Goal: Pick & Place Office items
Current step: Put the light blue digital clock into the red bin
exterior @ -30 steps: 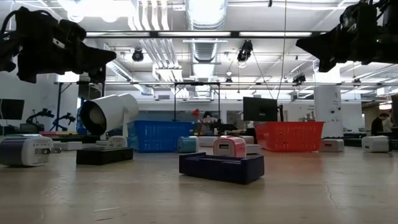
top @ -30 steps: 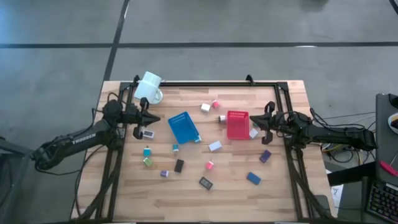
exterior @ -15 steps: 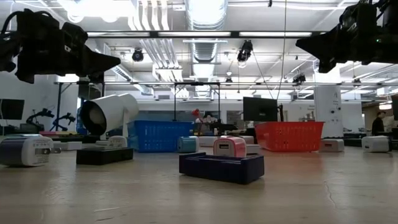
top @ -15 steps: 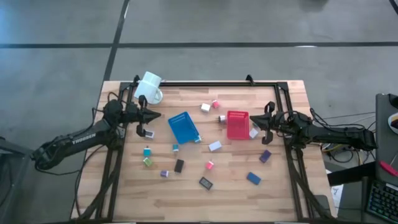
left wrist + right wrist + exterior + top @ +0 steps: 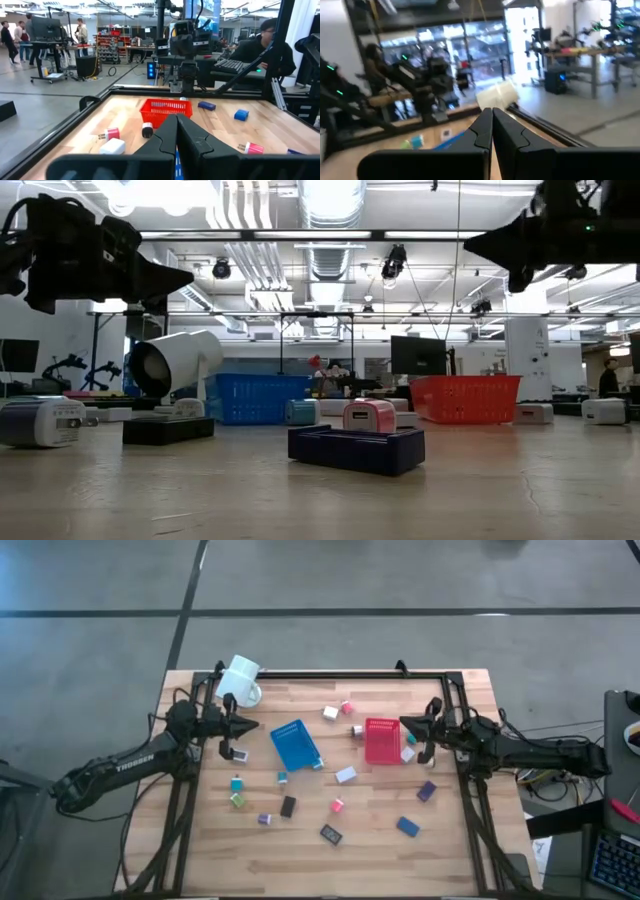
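Wood table (image 5: 460, 840): white mug (image 5: 240, 679) by left jaws, blue tray (image 5: 294, 744), red tray (image 5: 381, 739), small blocks (image 5: 345, 775) between jaws.

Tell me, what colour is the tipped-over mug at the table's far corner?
White; the mug shows best in the high view.

Two dark, near-black jointed arms make up the robot, the left arm (image 5: 120, 762) carrying white lettering along its forearm link that appears to read "TROSSEN", though the print is too small to be sure. The right arm (image 5: 530, 752) is the same matte black, with thin dark cables looping off its rear section. Each ends in a pair of flat, black, tapering fingers (image 5: 162, 137) whose inner edges are cut in a stepped, notched profile.
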`<state>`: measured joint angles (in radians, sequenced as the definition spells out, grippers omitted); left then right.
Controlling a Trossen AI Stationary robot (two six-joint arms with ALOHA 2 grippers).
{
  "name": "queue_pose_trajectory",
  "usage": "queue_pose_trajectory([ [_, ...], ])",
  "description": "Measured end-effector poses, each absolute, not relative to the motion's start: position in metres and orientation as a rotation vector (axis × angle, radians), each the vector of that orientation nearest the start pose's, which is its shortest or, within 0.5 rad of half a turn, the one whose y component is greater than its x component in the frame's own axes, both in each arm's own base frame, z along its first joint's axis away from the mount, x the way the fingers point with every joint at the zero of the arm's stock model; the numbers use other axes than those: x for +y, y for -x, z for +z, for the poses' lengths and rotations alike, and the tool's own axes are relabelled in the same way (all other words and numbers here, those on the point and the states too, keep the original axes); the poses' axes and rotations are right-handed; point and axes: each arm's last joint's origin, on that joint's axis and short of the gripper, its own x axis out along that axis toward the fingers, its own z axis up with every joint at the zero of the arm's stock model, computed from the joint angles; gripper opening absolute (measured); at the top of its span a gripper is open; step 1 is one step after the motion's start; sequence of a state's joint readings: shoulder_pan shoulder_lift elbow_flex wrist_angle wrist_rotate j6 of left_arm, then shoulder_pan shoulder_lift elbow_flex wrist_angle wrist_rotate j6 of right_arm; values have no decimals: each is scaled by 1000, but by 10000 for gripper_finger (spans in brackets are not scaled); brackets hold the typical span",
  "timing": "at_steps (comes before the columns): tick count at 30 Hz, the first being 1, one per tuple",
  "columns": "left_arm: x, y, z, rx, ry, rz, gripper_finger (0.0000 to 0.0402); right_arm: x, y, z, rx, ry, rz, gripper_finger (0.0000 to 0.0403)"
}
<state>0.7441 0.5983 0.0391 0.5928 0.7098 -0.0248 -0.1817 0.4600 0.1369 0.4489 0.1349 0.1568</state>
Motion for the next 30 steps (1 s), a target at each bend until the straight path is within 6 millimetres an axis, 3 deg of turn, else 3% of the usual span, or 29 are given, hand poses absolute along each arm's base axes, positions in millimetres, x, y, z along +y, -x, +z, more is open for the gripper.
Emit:
queue_pose_trajectory([
  [7, 75, -109, 176, -23, 7, 34, 12, -33, -137, 255, 132, -175, -473, 8],
  [17, 75, -109, 176, -23, 6, 33, 12, -33, -120, 321, 556, -234, -632, 8],
  [23, 75, -109, 174, -19, 10, 33, 12, -33, -115, 340, 762, -288, -744, 9],
  [30, 74, -109, 173, -17, 11, 33, 12, -35, -120, 339, 1015, -327, -849, 9],
])
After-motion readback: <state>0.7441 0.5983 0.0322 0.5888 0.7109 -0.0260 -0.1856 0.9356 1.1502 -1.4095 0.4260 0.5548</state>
